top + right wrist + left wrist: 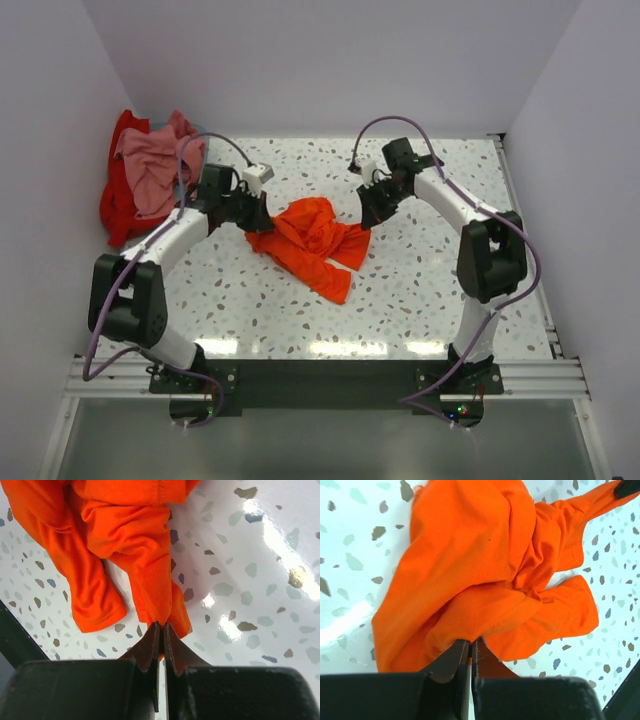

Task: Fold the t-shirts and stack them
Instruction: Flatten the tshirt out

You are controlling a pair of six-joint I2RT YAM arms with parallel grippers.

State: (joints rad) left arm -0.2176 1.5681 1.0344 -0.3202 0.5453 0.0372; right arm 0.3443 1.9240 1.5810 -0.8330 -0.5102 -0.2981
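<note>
Centrally, orange t-shirt (pixel 312 240) crumpled, deeply creased; pink t-shirt (pixel 152 165) heaped on red t-shirt (pixel 118 205).

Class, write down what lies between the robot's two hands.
The crumpled orange t-shirt spans the gap from left hand to right hand, each pinching it; the top view shows this.

We've got the centre t-shirt (pixel 312 240) mid-counter (pixel 430 300), between the two tools. The left tool (pixel 262 217) is pinched onto its left edge and the right tool (pixel 372 214) onto its right edge. The other two sit well apart in the far-left corner against the wall (pixel 55 150), with the upper t-shirt (pixel 150 170) heaped on the lower t-shirt (pixel 118 215).
</note>
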